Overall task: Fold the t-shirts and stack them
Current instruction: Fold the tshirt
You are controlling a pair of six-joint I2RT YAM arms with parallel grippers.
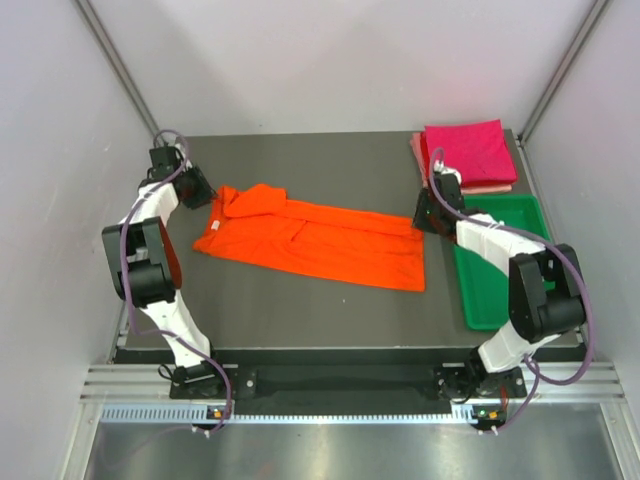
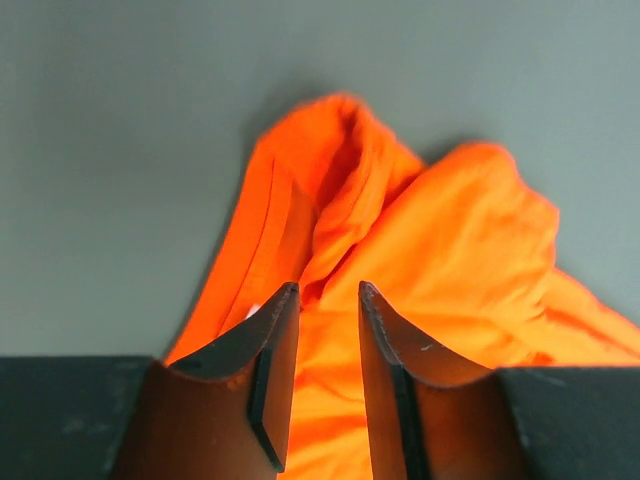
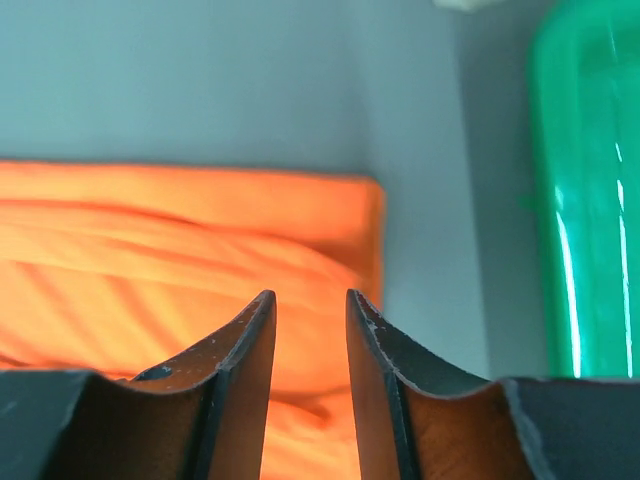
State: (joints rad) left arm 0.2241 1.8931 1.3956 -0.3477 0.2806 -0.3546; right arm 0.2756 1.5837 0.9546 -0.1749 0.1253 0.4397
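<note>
Table (image 1: 300,320): dark top. Everything for the task sits on it.

Orange t-shirt (image 1: 320,245): mid-table, laid out as a long band, collar end to the left, hem end to the right, slightly skewed. Sides look already folded in, so my read is that the crosswise fold is next. The collar end is bunched in the left wrist view (image 2: 450,250). The hem end lies flat with shallow wrinkles in the right wrist view (image 3: 180,230).

Green tray (image 1: 480,300): right side, just beside the hem end, not touching the cloth. Keep the right arm's swing clear of its rim.

Magenta t-shirt (image 1: 468,150): folded square at the far right corner, on top of the pale pink t-shirt (image 1: 490,187). That's the stack target.

Left gripper (image 1: 200,190): at the collar end. In the wrist view (image 2: 328,290) the jaws stand narrowly parted and I see no cloth pinched between them.

Right gripper (image 1: 425,215): at the far hem corner. Here too (image 3: 308,297) there's a narrow gap and nothing is pinched.

How to do it well:
- open wider before descending, since the current gap looks tight for stacked layers
- bite all layers at each end, or the lower layer stays behind
- flatten the collar bunch first, or it gets folded in
- lift low, carry one end over the other, and line up the edges before release
</note>
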